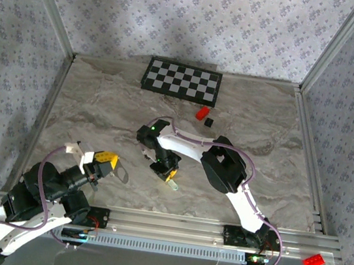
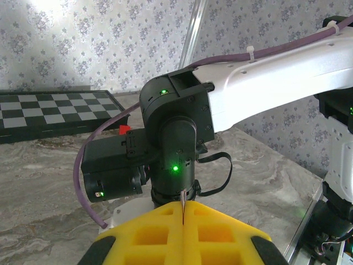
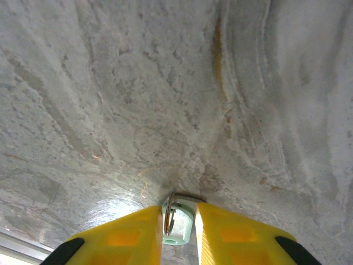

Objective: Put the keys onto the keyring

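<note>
Remote-driving the two arms here. The right gripper (image 1: 169, 177) is out mid-table, pointing down at the marble table (image 1: 100, 115). On its wrist cam the two yellow fingers (image 3: 127, 240) are narrow, with the little pale green key (image 3: 179, 227) lying loose between them. Both fingers are still closing on it, so I'm not calling that a grip yet. The keyring (image 3: 167, 219) shows as a thin wire loop, up against the key's left edge and just inside the left finger. I can't tell if the wire actually runs through the key's hole. From overhead the key (image 1: 173, 186) is just a pale speck poking out below the gripper tip, close to the tabletop.

The left gripper (image 1: 112, 163) sits high near its own base, well apart from the right one. Its yellow fingers (image 2: 220, 232) are fully together, pinching a grey metal piece (image 2: 182, 203) that's only a thin edge-on sliver from that wrist cam. Overhead it looks like a grey loop shape (image 1: 120, 175) sticking out past the fingers. No idea what it is exactly.

Other stuff: a chessboard (image 1: 181, 80) lies at the far edge. A small red block (image 1: 202, 113) and a black cube (image 1: 209, 121) sit just beside each other in front of it. There's a second red block (image 1: 312, 261) near the right arm's base.
</note>
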Robot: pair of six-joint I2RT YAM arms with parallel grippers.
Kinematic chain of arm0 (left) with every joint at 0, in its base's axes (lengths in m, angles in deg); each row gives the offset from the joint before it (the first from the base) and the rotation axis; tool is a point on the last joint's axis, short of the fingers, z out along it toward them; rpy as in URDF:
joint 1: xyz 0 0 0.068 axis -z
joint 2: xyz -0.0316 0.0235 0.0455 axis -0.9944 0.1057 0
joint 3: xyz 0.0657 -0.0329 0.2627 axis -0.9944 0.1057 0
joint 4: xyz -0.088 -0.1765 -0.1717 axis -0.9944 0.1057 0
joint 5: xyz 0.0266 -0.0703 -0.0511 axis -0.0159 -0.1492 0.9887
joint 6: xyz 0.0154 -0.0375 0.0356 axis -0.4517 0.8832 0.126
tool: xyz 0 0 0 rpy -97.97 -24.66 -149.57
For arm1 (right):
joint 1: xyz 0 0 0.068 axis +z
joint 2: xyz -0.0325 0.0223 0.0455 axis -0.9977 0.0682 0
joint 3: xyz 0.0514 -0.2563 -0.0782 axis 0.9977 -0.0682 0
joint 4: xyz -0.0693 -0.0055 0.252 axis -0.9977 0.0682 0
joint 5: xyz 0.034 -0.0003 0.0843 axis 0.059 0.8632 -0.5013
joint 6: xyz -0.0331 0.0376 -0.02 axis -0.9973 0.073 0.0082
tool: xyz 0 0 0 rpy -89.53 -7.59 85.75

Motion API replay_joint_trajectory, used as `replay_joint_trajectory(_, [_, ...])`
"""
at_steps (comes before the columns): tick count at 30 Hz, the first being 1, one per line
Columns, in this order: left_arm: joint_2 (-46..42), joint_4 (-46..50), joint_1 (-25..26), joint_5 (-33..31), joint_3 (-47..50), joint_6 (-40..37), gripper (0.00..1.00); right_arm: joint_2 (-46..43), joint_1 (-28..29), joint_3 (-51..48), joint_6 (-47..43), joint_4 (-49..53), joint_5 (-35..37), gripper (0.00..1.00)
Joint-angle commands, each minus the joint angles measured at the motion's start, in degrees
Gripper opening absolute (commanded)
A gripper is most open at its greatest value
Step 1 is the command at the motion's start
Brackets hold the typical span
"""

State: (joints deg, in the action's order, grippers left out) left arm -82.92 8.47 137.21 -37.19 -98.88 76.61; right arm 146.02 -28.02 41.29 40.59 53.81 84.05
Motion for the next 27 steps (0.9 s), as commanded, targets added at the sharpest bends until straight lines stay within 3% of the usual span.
replay_joint_trajectory(1, [-1.0, -1.6, 0.3, 0.1, -0.5, 0.4, 0.00, 0.7, -0.1, -0.8, -0.5, 0.5, -1.3, 0.21])
replay_joint_trajectory(16, [-1.0, -1.7, 0.3, -0.2, -0.3, 0.4, 0.00, -0.7, -0.1, -2.1, -0.4, -0.8, -1.0, 0.07])
replay_joint_trajectory(22, [-0.1, -1.8, 0.3, 0.1, -0.3, 0.4, 0.00, -5.8, -0.1, -7.1, 1.3, -3.7, -0.7, 0.00])
replay_joint_trajectory(27, [1.3, -1.6, 0.3, 0.6, -0.8, 0.5, 0.00, -11.4, 0.3, -12.3, 1.8, -9.0, -0.6, 0.00])
